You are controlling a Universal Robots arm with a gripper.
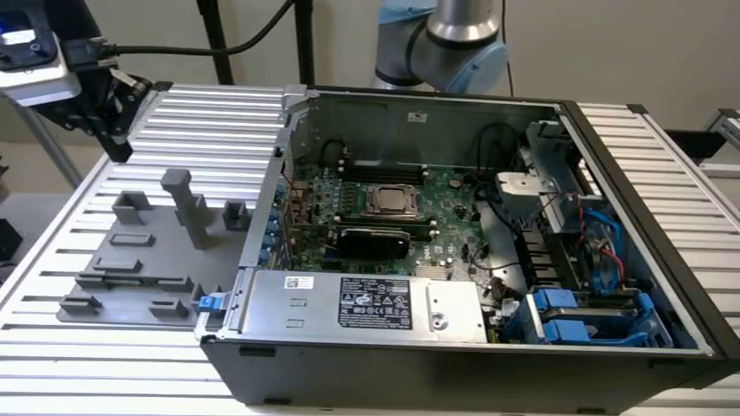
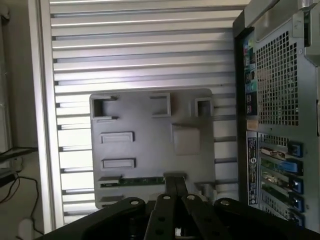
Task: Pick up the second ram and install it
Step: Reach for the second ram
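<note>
The second ram (image 2: 132,181) is a thin green stick lying edge-up in a slot of the grey fixture plate (image 2: 150,150). My gripper (image 2: 175,178) hangs above the plate, its two dark fingers pressed together and holding nothing, with the tips in line with one end of the stick. In the exterior view the gripper (image 1: 113,143) sits high at the far left, well above the fixture plate (image 1: 139,260) and apart from it. The green motherboard (image 1: 382,208) with its silver processor lies inside the open computer case (image 1: 463,347).
The case stands at the exterior view's right of the fixture on a ribbed metal table (image 1: 208,113). Grey posts (image 1: 179,204) rise from the fixture. A black cable (image 1: 208,48) runs to the wrist. The case's back panel (image 2: 275,125) borders the fixture.
</note>
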